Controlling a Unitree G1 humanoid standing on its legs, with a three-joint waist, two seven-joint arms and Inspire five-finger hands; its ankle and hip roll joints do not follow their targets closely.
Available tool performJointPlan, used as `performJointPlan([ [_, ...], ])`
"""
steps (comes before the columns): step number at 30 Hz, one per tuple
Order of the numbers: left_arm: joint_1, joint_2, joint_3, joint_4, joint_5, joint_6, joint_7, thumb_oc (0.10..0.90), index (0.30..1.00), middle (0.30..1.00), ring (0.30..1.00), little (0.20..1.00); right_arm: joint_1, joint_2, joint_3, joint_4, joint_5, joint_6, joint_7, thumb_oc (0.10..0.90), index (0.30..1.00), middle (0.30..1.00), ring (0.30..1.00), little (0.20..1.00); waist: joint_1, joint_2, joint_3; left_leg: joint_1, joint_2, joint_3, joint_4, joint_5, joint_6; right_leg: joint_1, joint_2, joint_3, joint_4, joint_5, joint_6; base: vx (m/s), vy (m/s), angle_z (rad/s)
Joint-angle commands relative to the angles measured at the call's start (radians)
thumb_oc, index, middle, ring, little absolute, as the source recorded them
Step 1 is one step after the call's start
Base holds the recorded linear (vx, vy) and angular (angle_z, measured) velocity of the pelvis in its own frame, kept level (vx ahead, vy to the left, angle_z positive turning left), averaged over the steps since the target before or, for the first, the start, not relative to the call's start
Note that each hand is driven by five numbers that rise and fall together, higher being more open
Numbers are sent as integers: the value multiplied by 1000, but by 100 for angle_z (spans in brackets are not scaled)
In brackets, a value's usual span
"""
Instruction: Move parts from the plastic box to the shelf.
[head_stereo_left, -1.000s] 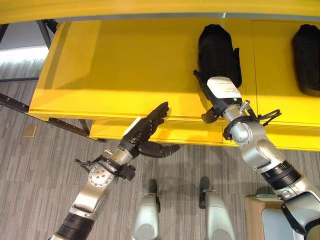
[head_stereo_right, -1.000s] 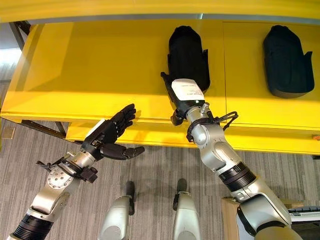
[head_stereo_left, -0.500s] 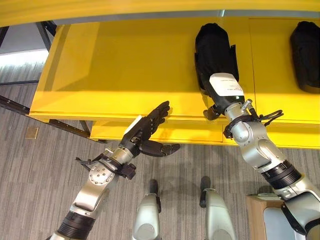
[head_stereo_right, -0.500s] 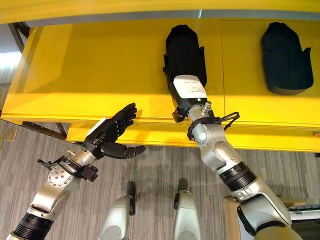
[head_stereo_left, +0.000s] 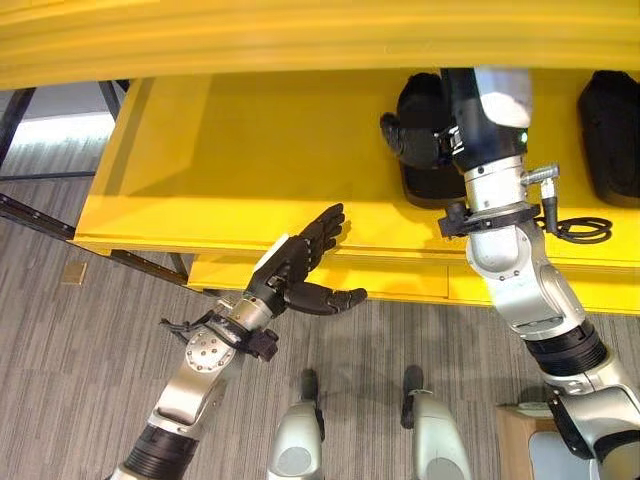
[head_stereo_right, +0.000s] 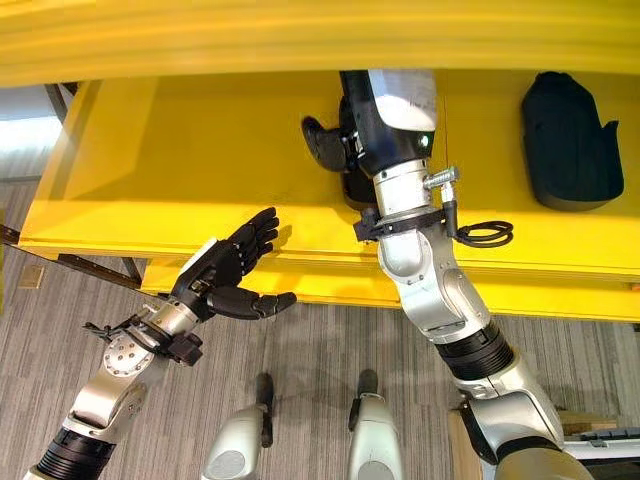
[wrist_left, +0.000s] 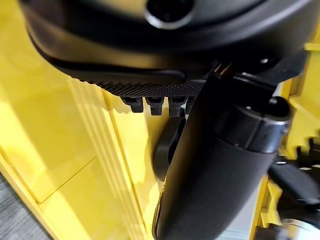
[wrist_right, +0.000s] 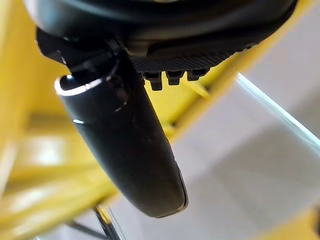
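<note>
Yellow shelf (head_stereo_left: 250, 150), black parts (head_stereo_right: 568, 140) (grey striped floor (head_stereo_left: 70, 380) below).

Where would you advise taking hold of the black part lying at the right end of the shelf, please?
Probably across the narrow rounded top of the black part, coming from the open front of the yellow shelf. It lies flat, apart from the right hand, with its wider end toward the front edge.

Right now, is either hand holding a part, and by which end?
Neither. The left hand hovers open by the shelf's front edge, holding nothing. The right hand is raised above the black part lying on the shelf, fingers straight and empty.
</note>
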Motion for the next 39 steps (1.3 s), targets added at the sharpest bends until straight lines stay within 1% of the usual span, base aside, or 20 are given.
performJointPlan([
  [1, 39, -5, -23, -127, -58, -108, -17, 900, 1000, 1000, 1000, 1000, -113, 49, -53, -69, 4, -92, -129, 900, 1000, 1000, 1000, 1000, 10, -30, -177, 22, -58, -21, -32, 15, 65, 126, 69, 9, -82, -53, -39, 81, 62, 4],
  [7, 62, -19, -40, -105, -85, -123, 0, 900, 1000, 1000, 1000, 1000, -93, 67, -58, -60, 127, -55, -213, 900, 1000, 1000, 1000, 1000, 8, -39, -213, 56, -55, -19, -67, 29, 56, 169, 69, 0, -121, -42, -37, 52, 83, 3],
  [8, 71, -26, -39, -98, -109, -121, 4, 900, 1000, 1000, 1000, 1000, -67, 67, -65, -62, 179, -43, -222, 900, 1000, 1000, 1000, 1000, 3, -41, -220, 62, -55, -18, -74, 32, 55, 178, 69, 2, -132, -37, -36, 14, 118, 3],
  [12, 115, -48, -20, -74, -79, -153, 16, 900, 1000, 1000, 1000, 1000, 130, 67, -109, -60, 253, -46, -207, 900, 1000, 1000, 1000, 1000, -24, -52, -240, 88, -51, -10, -111, 53, 52, 206, 67, 11, -167, -16, -22, 6, 140, 3],
  [13, 136, -54, -10, -74, -82, -157, 22, 900, 1000, 1000, 1000, 1000, 213, 63, -127, -49, 283, -65, -210, 900, 1000, 1000, 1000, 1000, -35, -56, -248, 101, -49, -5, -125, 56, 54, 218, 67, 14, -182, -10, -16, -3, 187, 3],
  [14, 167, -62, 18, -69, -83, -171, 16, 900, 1000, 1000, 1000, 1000, 369, 59, -164, -29, 339, -116, -207, 900, 1000, 1000, 1000, 1000, -56, -61, -262, 122, -43, 7, -152, 64, 57, 237, 65, 21, -207, 2, -8, -6, 175, -1],
  [16, 180, -66, 33, -63, -82, -181, 10, 900, 1000, 1000, 1000, 1000, 446, 61, -186, -17, 359, -154, -213, 900, 1000, 1000, 1000, 1000, -70, -64, -267, 131, -40, 15, -164, 67, 58, 244, 66, 27, -220, 9, -4, -37, 138, -4],
  [17, 200, -72, 64, -62, -83, -191, 7, 900, 1000, 1000, 1000, 1000, 562, 67, -234, -14, 390, -212, -188, 900, 1000, 1000, 1000, 1000, -98, -68, -277, 147, -34, 34, -185, 72, 58, 253, 66, 40, -243, 24, 5, -79, 152, -10],
  [18, 207, -73, 78, -62, -86, -196, 6, 900, 1000, 1000, 1000, 1000, 610, 71, -256, -17, 425, -234, -169, 900, 1000, 1000, 1000, 1000, -111, -70, -281, 157, -32, 43, -196, 75, 58, 258, 65, 47, -256, 33, 10, -107, 186, -11],
  [20, 219, -66, 113, -59, -100, -215, 3, 900, 1000, 1000, 1000, 1000, 750, 80, -323, -31, 470, -296, -94, 900, 1000, 1000, 1000, 1000, -157, -79, -292, 185, -32, 74, -228, 77, 61, 273, 61, 70, -303, 64, 26, -117, 192, -40],
  [21, 222, -64, 120, -56, -101, -221, 3, 900, 1000, 1000, 1000, 1000, 784, 80, -334, -36, 495, -302, -74, 900, 1000, 1000, 1000, 1000, -170, -81, -295, 195, -32, 87, -235, 75, 62, 276, 59, 80, -318, 76, 32, -146, 241, -56],
  [22, 225, -57, 127, -56, -101, -226, 12, 900, 1000, 1000, 1000, 1000, 844, 83, -352, -50, 555, -289, -61, 900, 1000, 1000, 1000, 1000, -198, -86, -302, 211, -34, 109, -246, 69, 65, 280, 57, 104, -348, 104, 46, -100, 167, -39],
  [23, 225, -57, 128, -55, -101, -225, 16, 900, 1000, 1000, 1000, 1000, 855, 85, -355, -50, 558, -291, -65, 900, 1000, 1000, 1000, 1000, -203, -87, -304, 214, -35, 114, -247, 66, 66, 282, 56, 110, -356, 110, 48, -108, 174, -42],
  [25, 232, -56, 134, -42, -85, -234, 47, 900, 1000, 1000, 1000, 1000, 903, 105, -388, -34, 630, -305, -141, 900, 1000, 1000, 1000, 1000, -226, -91, -318, 226, -40, 148, -247, 47, 70, 290, 45, 116, -395, 142, 66, -117, 199, -34],
  [26, 247, -58, 141, -36, -63, -256, 101, 900, 1000, 1000, 1000, 1000, 935, 130, -434, -29, 644, -363, -236, 900, 1000, 1000, 1000, 1000, -239, -92, -327, 231, -48, 169, -247, 33, 77, 294, 35, 114, -419, 161, 77, -144, 265, -31],
  [27, 254, -58, 144, -35, -58, -269, 131, 900, 1000, 1000, 1000, 1000, 946, 141, -455, -35, 633, -377, -280, 900, 1000, 1000, 1000, 1000, -243, -92, -330, 235, -53, 180, -247, 27, 81, 296, 32, 114, -428, 167, 82, -125, 262, -36],
  [30, 278, -54, 179, -15, -49, -263, 195, 900, 1000, 1000, 1000, 1000, 955, 177, -536, 12, 635, -343, -414, 900, 1000, 1000, 1000, 1000, -247, -94, -343, 248, -84, 199, -247, -4, 99, 303, 15, 126, -455, 190, 104, -79, 233, -32],
  [31, 281, -49, 186, -14, -49, -257, 200, 900, 1000, 1000, 1000, 1000, 956, 181, -555, 29, 646, -328, -425, 900, 1000, 1000, 1000, 1000, -247, -95, -345, 249, -90, 199, -247, -10, 103, 301, 12, 127, -456, 192, 108, -70, 195, -18],
  [36, 284, -40, 197, -30, -44, -279, 189, 900, 1000, 1000, 1000, 1000, 956, 189, -597, 81, 676, -296, -397, 900, 1000, 1000, 1000, 1000, -245, -103, -346, 252, -111, 200, -247, -26, 120, 298, -1, 134, -459, 203, 122, -39, 130, -5],
  [39, 272, -41, 196, -42, -14, -291, 186, 900, 1000, 1000, 1000, 1000, 967, 198, -604, 105, 687, -263, -351, 900, 1000, 1000, 1000, 1000, -254, -116, -348, 258, -128, 207, -247, -39, 133, 281, -15, 158, -468, 229, 141, -18, 167, -6],
])
